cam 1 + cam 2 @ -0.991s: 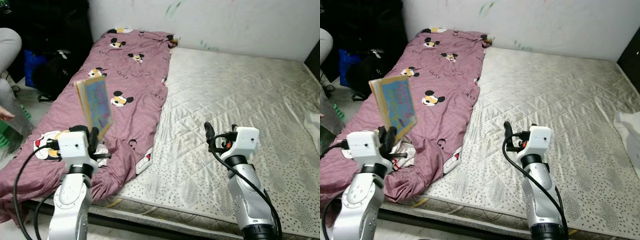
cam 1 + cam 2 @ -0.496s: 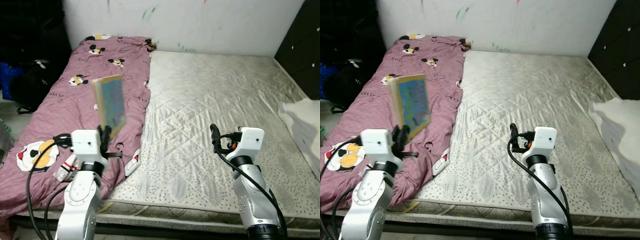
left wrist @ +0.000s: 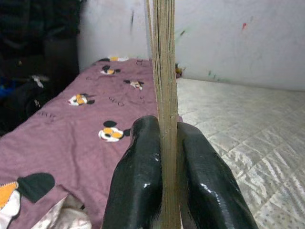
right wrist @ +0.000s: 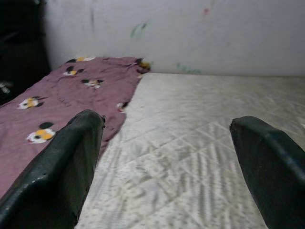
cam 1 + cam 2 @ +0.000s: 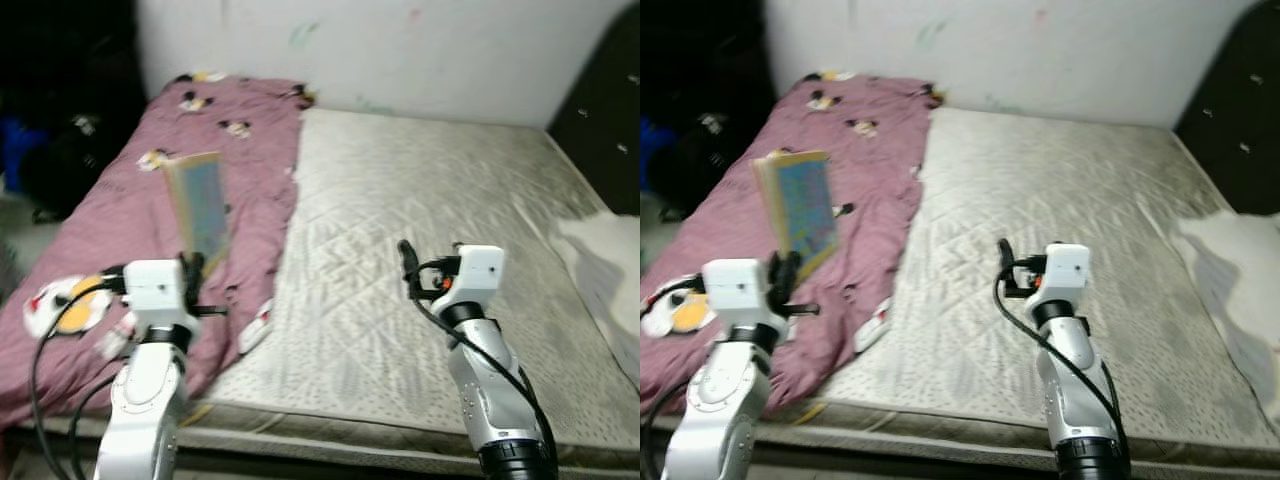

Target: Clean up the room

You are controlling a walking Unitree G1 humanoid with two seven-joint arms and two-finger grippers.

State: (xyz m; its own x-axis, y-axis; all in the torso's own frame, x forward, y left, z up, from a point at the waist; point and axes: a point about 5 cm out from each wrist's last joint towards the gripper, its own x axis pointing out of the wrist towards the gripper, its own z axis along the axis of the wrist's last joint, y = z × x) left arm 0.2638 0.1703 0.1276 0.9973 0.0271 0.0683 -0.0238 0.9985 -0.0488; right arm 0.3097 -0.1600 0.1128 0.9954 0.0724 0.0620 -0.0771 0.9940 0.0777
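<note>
Left wrist view confirms my left gripper (image 3: 167, 162) clamped on the upright book (image 5: 198, 205) for carrying clear of the bed (image 5: 420, 200); right gripper (image 4: 167, 162) spread, empty.

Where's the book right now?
The book stands upright, clamped in the left tool, held above the purple blanket on the bed's left side.
</note>
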